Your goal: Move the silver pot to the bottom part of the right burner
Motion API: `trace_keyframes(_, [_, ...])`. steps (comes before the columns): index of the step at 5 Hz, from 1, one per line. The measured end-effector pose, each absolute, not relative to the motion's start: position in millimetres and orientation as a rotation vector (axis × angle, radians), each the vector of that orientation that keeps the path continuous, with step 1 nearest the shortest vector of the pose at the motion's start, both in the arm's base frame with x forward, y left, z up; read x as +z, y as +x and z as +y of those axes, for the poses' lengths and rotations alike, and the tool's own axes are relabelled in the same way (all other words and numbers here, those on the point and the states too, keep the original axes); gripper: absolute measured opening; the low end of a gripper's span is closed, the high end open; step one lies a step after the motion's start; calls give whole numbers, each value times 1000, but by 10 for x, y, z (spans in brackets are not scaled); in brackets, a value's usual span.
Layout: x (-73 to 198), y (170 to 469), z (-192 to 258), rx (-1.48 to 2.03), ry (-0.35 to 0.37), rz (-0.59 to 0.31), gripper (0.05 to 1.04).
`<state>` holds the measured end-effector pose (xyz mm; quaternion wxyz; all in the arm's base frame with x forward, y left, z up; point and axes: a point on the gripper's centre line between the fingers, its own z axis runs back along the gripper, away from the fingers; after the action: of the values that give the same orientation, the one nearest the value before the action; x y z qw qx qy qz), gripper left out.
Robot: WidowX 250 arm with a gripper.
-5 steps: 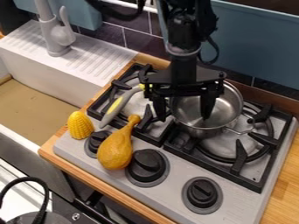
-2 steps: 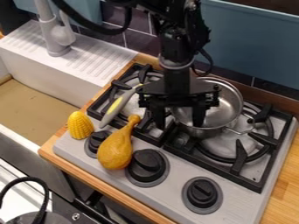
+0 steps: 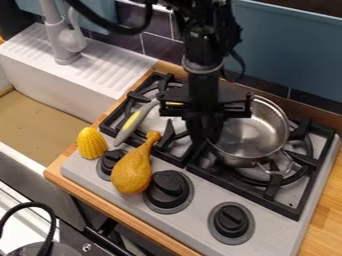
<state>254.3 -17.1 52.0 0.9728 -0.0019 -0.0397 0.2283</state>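
Claw [image 3: 206, 138] drawn together from its earlier spread, left wall of the silver pot [image 3: 257, 131] apparently pinched between the fingers. Pot shifted slightly rightward since the last frames—a grip seemingly gained, so transfer may now be attempted. Pot seated over the upper-left portion of the right burner [image 3: 272, 186]; the lower part, toward the knobs [image 3: 232, 220], is judged still to be reached—slippage at the rim possible.

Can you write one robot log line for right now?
silver pot: on right burner, toward back | gripper: shut, at pot's rim | toy drumstick: beside knobs
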Motion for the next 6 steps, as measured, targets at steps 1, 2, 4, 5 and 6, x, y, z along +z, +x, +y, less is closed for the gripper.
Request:
trace_keyframes(1, [527,2527,-173,404,-5,-82,72])
trace_keyframes(2, [538,2453,-168,299,9,-40,62])
trace_keyframes(4, [556,2286,-105,146,28,-54,59])
trace_keyframes(5, [535,2239,-104,105,33,-61,59])
trace_keyframes(6, [525,2220,-122,80,29,-64,58])
